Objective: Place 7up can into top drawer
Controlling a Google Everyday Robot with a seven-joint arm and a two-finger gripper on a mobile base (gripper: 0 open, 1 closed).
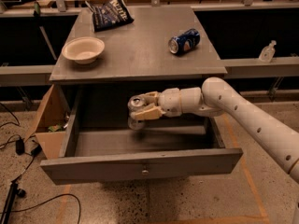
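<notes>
The top drawer is pulled wide open below the grey cabinet top, its flat front panel with a small round knob facing me. My gripper reaches in from the right on a white arm and is shut on the 7up can, a small silver can with a silver top. It holds the can upright over the drawer's back middle, just above the drawer floor.
On the cabinet top lie a blue can on its side, a white bowl and a dark chip bag. A cardboard box stands left of the drawer. Cables run over the floor at left.
</notes>
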